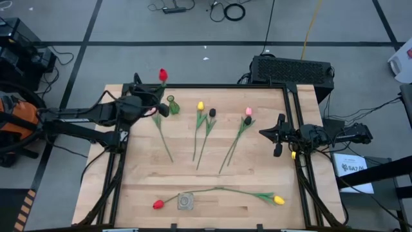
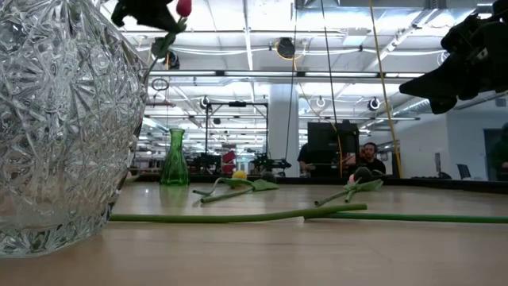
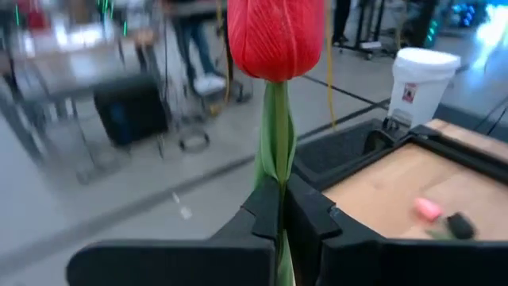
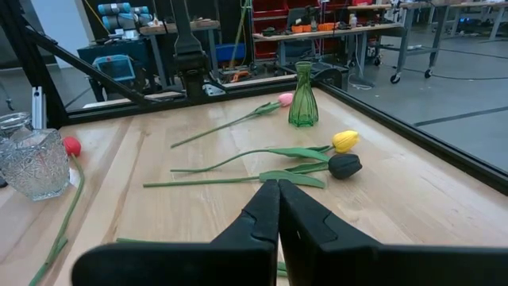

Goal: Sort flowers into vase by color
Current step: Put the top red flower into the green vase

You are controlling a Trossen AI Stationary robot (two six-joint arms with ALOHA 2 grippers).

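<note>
My left gripper (image 1: 156,91) hovers over the table's far left corner, shut on a red tulip (image 1: 163,75); its head fills the top of the left wrist view (image 3: 275,32). A green glass vase (image 1: 172,105) stands just beside it. A pink tulip (image 4: 285,99) lies by that vase. Yellow (image 1: 200,105), dark (image 1: 212,113), pink (image 1: 248,111) and another dark tulip (image 1: 247,120) lie mid-table. A cut-glass vase (image 1: 185,201) stands near the front edge between a red (image 1: 158,204) and a yellow tulip (image 1: 278,200). My right gripper (image 1: 278,138) waits shut at the right edge. My left gripper pinches the red tulip's green stem (image 3: 277,171) between its two fingers, a short way below the head. The fingers lie about level, pointing toward the table's far edge. The flower is lifted clear of the table, head standing beyond the fingertips, a leaf (image 2: 163,44) drooping below.
A black box (image 1: 293,67) sits past the far right corner. The table has a dark metal frame (image 1: 219,86) along its far edge. Bare wood lies between the mid-table flowers and the front row. People sit at desks in the room behind.
</note>
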